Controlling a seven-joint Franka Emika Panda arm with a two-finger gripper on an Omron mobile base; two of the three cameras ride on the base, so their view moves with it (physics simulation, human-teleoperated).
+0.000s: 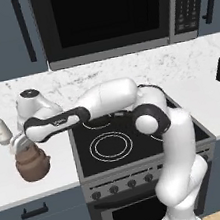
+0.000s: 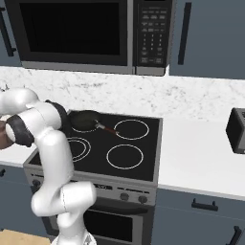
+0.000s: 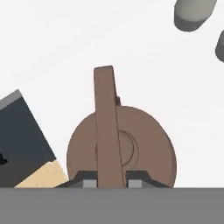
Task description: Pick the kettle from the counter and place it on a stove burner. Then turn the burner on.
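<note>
Kettle (image 1: 33, 164): squat, rounded, brown with a copper tone, smooth matte body, thin flat arched handle and a short spout; it is sitting on the counter just left of the cooktop.
Counter (image 1: 57, 179): white, marble-patterned with faint grey veining, lying above dark blue-grey cabinet fronts.
Cooktop (image 1: 138, 145): flat black glass carrying white ring markings.
Stove burner (image 1: 111, 146): large circle of two concentric white rings at front left, lying bare, well apart from the kettle.
Arm pose: the white arm is rising from the base, folding at a dark elbow over the cooktop and reaching left, with the wrist pointing down over the kettle.
Gripper (image 3: 108, 183): the two dark fingers are pressing in on either side of the kettle handle, clamping it; in the hand view the handle is running straight up between them over the round lid.
Bottle (image 1: 0, 128): white, slim-necked, standing on the counter behind the kettle, apart from it.
Frying pan (image 2: 85, 119): black, red-handled, resting on the rear left burner.
Toaster (image 2: 236, 130): dark box on the right-hand counter.
Microwave (image 2: 91, 33): hanging above the cooktop.
</note>
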